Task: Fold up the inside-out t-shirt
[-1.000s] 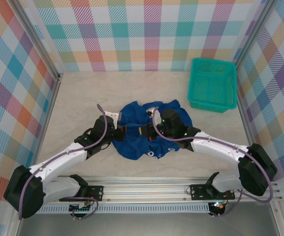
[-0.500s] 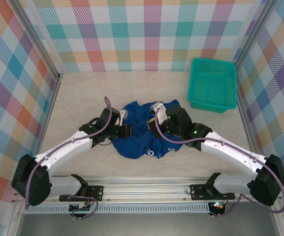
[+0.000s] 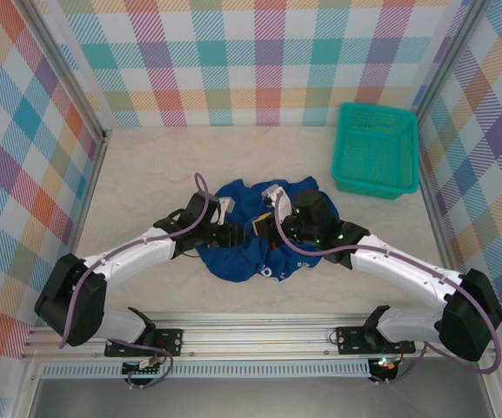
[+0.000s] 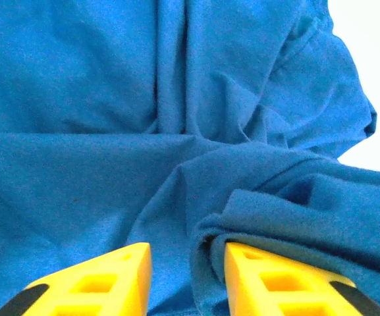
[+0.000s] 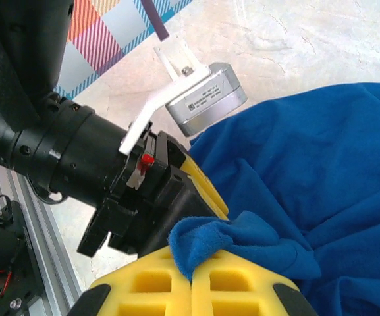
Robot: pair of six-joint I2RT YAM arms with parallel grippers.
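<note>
Right gripper (image 5: 191,273) clamped tight on a bunched fold of the inside-out t-shirt (image 5: 308,171). Left gripper (image 4: 188,263) fingers parted, loose fold lying in the gap, not pinched. Shirt crumpled mid table (image 3: 146,174); teal basket (image 3: 374,185) well apart.

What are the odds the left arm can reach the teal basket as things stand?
Probably not. The teal basket sits in the far right corner, while the left gripper is over the t-shirt mid-table, and the right arm lies roughly between them, blocking the direct path.
</note>
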